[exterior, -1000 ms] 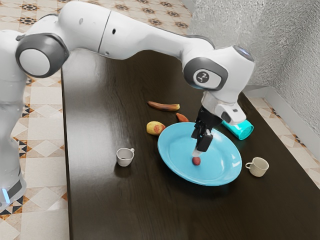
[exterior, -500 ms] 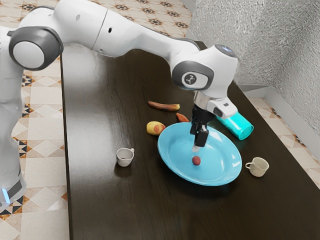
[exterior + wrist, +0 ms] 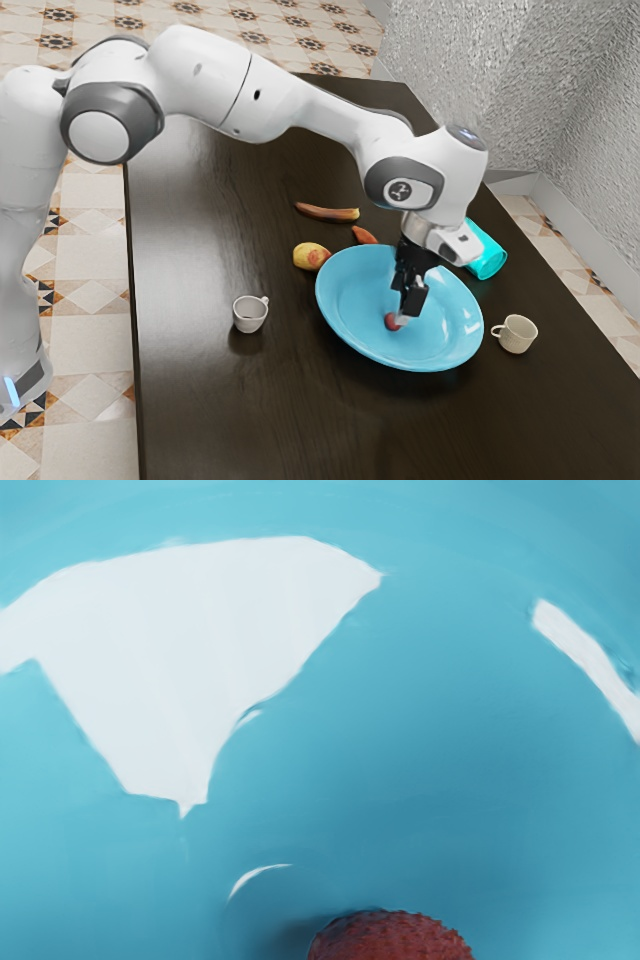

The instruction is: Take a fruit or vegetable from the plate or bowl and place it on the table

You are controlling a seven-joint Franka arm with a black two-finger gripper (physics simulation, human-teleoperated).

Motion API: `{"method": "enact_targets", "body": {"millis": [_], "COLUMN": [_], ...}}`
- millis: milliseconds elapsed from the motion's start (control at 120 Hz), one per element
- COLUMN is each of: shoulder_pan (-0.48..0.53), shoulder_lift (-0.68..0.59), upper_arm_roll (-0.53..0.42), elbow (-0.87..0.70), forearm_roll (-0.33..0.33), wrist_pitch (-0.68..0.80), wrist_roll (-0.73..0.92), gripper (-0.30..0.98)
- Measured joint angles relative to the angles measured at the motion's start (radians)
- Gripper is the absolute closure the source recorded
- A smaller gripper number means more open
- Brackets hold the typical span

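One red bumpy fruit (image 3: 391, 321) on the blue plate (image 3: 345, 300), claw (image 3: 403, 317) right at it; released, clenched or grasping, can't tell. Risk: off-centre grip, round fruit squirts out and rolls; lift too low, rim snags it before the bench (image 3: 200, 400). Containers, left to right: white cup (image 3: 250, 314), upright, contents unclear; plate, holding the fruit; cyan tumbler (image 3: 487, 254), on its side, contents unclear; beige mug (image 3: 517, 335), upright, same.
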Motion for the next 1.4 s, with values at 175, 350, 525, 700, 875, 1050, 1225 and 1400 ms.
{"method": "enact_targets", "body": {"millis": [175,350,525,700,875,1050,1225,1400], "shoulder_pan": [-0.001,-0.002,-0.003,-0.003,-0.004,-0.004,-0.003,-0.006], "shoulder_lift": [0.014,0.028,0.031,0.032,0.033,0.034,0.038,0.036], "upper_arm_roll": [-0.015,-0.015,-0.015,-0.015,-0.015,-0.015,-0.015,-0.016], "elbow": [-0.001,-0.002,-0.008,-0.010,-0.012,-0.012,-0.013,-0.011], "forearm_roll": [-0.010,-0.015,-0.029,-0.034,-0.035,-0.036,-0.035,-0.030], "wrist_pitch": [0.012,0.017,0.017,0.012,0.010,0.008,0.008,0.003], "wrist_roll": [0.010,0.017,0.023,0.026,0.028,0.029,0.029,0.027], "gripper": [0.00,0.00,0.00,0.00,0.09,0.24,0.34,0.34]}}
